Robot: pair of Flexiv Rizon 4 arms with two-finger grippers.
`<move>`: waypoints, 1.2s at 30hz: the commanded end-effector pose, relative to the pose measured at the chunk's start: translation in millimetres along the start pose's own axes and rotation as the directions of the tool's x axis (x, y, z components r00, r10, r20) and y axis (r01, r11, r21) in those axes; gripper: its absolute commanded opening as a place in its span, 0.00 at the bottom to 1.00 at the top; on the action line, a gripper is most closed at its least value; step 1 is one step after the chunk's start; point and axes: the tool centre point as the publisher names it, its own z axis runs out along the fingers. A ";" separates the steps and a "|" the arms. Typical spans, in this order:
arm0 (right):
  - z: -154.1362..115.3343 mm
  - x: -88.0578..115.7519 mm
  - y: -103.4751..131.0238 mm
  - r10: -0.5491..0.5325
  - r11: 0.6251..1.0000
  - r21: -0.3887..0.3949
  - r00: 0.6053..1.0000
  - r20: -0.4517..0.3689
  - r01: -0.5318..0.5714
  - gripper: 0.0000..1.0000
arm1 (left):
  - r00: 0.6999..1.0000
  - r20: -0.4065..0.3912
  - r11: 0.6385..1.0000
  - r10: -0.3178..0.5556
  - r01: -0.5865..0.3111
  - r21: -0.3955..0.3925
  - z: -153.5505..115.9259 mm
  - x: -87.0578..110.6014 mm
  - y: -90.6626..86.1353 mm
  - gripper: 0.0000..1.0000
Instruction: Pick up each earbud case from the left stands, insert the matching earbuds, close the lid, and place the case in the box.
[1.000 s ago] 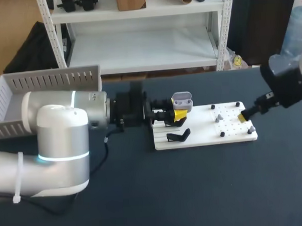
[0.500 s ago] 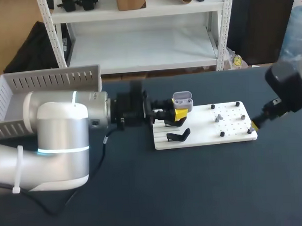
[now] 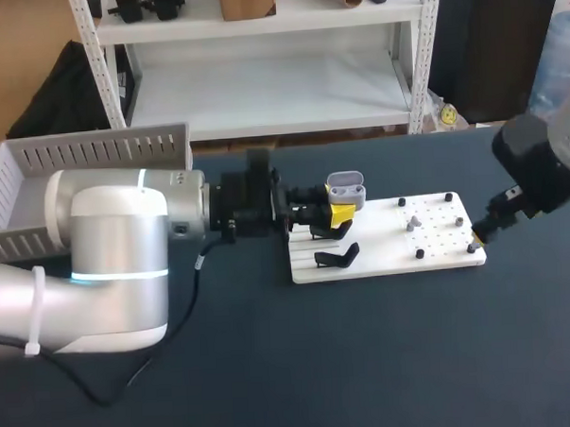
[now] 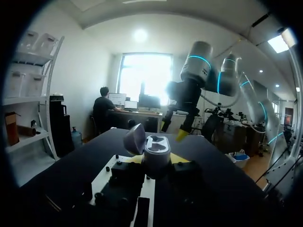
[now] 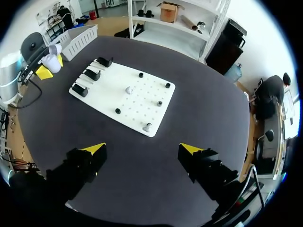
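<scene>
A grey earbud case (image 3: 345, 188) with its lid up sits between the yellow tips of my left gripper (image 3: 334, 216), held above the left end of the white board (image 3: 382, 263). In the left wrist view the case (image 4: 156, 150) is clamped between both fingers and its lid (image 4: 134, 139) leans back. Two small grey earbuds (image 3: 413, 224) (image 3: 474, 246) rest on the board's right half. My right gripper (image 3: 479, 233) hangs at the board's right edge. In its own view the right gripper (image 5: 143, 149) stands wide open and empty, high above the board (image 5: 111, 103).
Black stands (image 3: 336, 258) occupy the board's left end, and several black pegs (image 3: 419, 254) dot its right half. A grey slatted box (image 3: 93, 151) stands at the table's back left, behind my left arm. Dark tabletop surrounds the board.
My right gripper has drawn back from over the board's right part to its right edge. The left arm and the case have stayed put.
</scene>
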 end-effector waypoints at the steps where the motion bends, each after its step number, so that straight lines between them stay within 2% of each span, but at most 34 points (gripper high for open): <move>1: 4.0 -3.5 -4.2 0.070 0.966 0.252 0.997 -0.040 -0.057 1.00 | 1.000 0.004 1.000 0.001 -0.001 -0.004 0.1 0.4 -0.8 0.00; 3: 6.7 -2.7 -5.4 0.085 0.955 0.290 0.994 -0.062 -0.064 1.00 | 1.000 0.004 1.000 0.001 -0.001 -0.004 0.1 0.4 -0.8 0.00; 7: 12.9 -0.8 -2.1 0.095 0.947 0.317 0.991 -0.099 -0.059 1.00 | 1.000 0.004 1.000 0.001 -0.001 -0.004 0.1 0.4 -0.8 0.00; 22: 33.9 2.0 12.6 0.130 0.958 0.274 0.983 -0.129 -0.091 1.00 | 1.000 0.004 1.000 0.001 -0.001 -0.004 0.1 0.4 -0.8 0.00; 25: 37.0 1.6 15.5 0.134 0.957 0.273 0.982 -0.136 -0.093 0.67 | 1.000 0.004 1.000 0.001 -0.001 -0.004 0.1 0.4 -0.8 0.00; 26: 38.2 1.6 16.3 0.139 0.958 0.270 0.980 -0.140 -0.097 0.62 | 1.000 0.004 1.000 0.001 -0.001 -0.004 0.1 0.4 -0.8 0.00; 27: 39.4 1.7 17.1 0.143 0.957 0.271 0.979 -0.144 -0.100 0.60 | 1.000 0.004 1.000 0.001 -0.001 -0.004 0.1 0.4 -0.8 0.00; 28: 40.6 1.8 17.6 0.150 0.958 0.267 0.978 -0.145 -0.107 0.69 | 1.000 0.004 1.000 0.001 -0.001 -0.004 0.1 0.4 -0.8 0.00; 29: 42.2 1.8 18.0 0.153 0.958 0.264 0.977 -0.146 -0.111 0.69 | 1.000 0.004 1.000 0.001 -0.001 -0.004 0.1 0.4 -0.8 0.00; 33: 49.0 0.7 19.0 0.167 0.955 0.270 0.975 -0.147 -0.123 0.71 | 1.000 0.004 1.000 0.001 -0.001 -0.004 0.1 0.4 -0.8 0.00; 34: 50.8 0.2 18.6 0.174 0.954 0.270 0.974 -0.146 -0.130 0.67 | 1.000 0.004 1.000 0.001 -0.001 -0.004 0.1 0.4 -0.8 0.00; 36: 54.2 -1.3 17.7 0.178 0.950 0.284 0.973 -0.149 -0.131 0.68 | 1.000 0.004 1.000 0.001 -0.001 -0.004 0.1 0.4 -0.8 0.00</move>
